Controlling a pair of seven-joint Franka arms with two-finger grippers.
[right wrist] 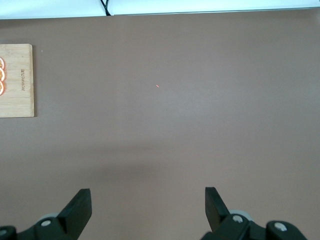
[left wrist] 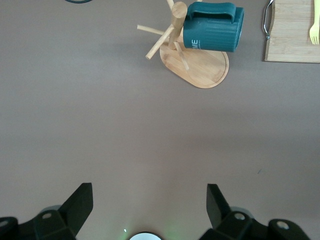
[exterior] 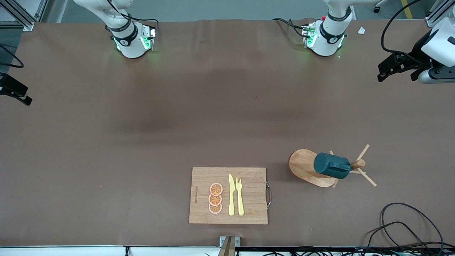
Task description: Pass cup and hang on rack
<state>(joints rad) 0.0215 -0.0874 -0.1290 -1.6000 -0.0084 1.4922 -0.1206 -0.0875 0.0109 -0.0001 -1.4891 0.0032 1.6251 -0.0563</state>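
Note:
The dark teal cup (exterior: 332, 165) hangs on its side on a peg of the wooden rack (exterior: 305, 166), handle up, toward the left arm's end of the table. In the left wrist view the cup (left wrist: 212, 27) and the rack (left wrist: 200, 70) lie well away from my left gripper (left wrist: 150, 189), which is open and empty. In the front view the left gripper (exterior: 396, 73) is held at the table's left-arm end. My right gripper (right wrist: 147, 192) is open and empty over bare table, and it shows at the right-arm end in the front view (exterior: 16, 90).
A bamboo cutting board (exterior: 252, 199) lies near the front edge with orange slices (exterior: 215, 198), a yellow knife (exterior: 231, 195) and a yellow fork (exterior: 239, 195) on it. Black cables (exterior: 408, 227) lie at the front corner on the left arm's end.

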